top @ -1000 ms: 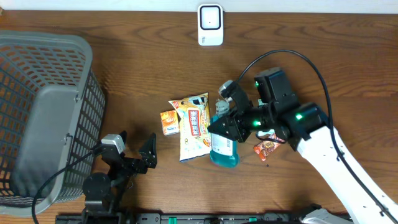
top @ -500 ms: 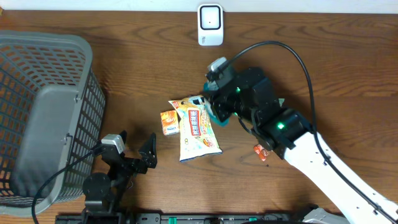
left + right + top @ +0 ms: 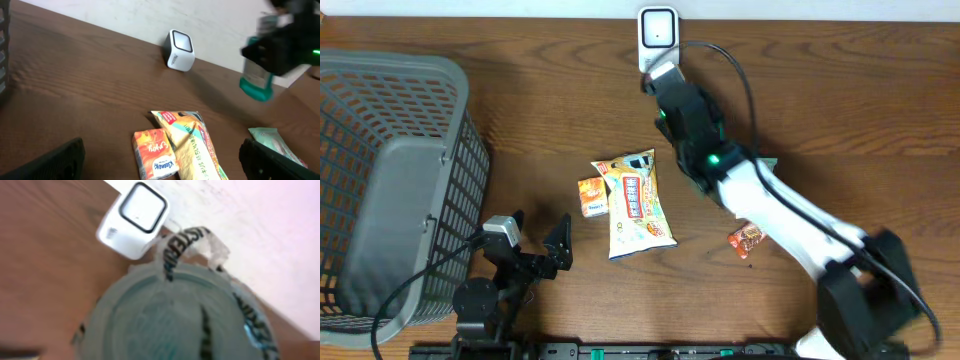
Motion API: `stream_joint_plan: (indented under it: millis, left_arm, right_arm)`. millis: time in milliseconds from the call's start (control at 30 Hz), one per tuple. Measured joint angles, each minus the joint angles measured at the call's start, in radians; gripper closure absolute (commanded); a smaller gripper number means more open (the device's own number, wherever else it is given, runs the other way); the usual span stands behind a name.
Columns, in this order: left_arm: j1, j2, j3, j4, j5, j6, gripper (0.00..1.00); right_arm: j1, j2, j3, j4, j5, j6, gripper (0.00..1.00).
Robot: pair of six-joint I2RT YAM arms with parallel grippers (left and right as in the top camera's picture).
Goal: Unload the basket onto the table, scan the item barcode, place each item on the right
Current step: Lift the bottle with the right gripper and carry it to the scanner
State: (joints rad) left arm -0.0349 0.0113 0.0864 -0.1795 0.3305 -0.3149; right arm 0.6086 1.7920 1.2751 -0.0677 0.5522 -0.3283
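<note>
Two arms: nearest, the left end effector [image 3: 535, 235] is held raised at the front edge of the desk [image 3: 520, 90], spread wide and empty, while the right arm stretches far across, the right end effector [image 3: 672, 95] partly closed around a teal bottle [image 3: 255, 75] just short of the white scanner [image 3: 658, 40]. Overhead, the arm hides the bottle. The left wrist view shows it held clear of the desk, and the right wrist view shows it blurred, with the scanner just beyond.

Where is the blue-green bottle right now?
In the left wrist view the blue-green bottle hangs above the table at upper right, held by the right gripper, right of the white scanner at the far edge.
</note>
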Motion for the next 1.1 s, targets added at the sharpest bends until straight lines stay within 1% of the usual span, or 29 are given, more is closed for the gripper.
stream_joint_plan:
  millis: [133,433,533,600,733,867,1100]
  left_arm:
    - [0.000,0.000,0.000,0.000,0.000,0.000,0.02]
    - [0.000,0.000,0.000,0.000,0.000,0.000,0.02]
    - [0.000,0.000,0.000,0.000,0.000,0.000,0.02]
    - [0.000,0.000,0.000,0.000,0.000,0.000,0.02]
    - [0.000,0.000,0.000,0.000,0.000,0.000,0.02]
    - [0.000,0.000,0.000,0.000,0.000,0.000,0.02]
    - [0.000,0.000,0.000,0.000,0.000,0.000,0.02]
  right_arm:
    - [-0.010,0.202,0.222,0.004,0.094,-0.116,0.99]
    - [-0.023,0.607,0.780,0.026,0.201,-0.396,0.99]
    - [-0.023,0.740,0.951,0.075,0.231,-0.507,0.99]
    - [-0.025,0.816,1.025,0.135,0.248,-0.574,0.99]
    - [-0.032,0.873,1.055,0.200,0.252,-0.633,0.99]
    - [-0.055,0.886,1.055,0.201,0.251,-0.698,0.99]
    - [-0.091,0.886,1.069,0.215,0.262,-0.739,0.99]
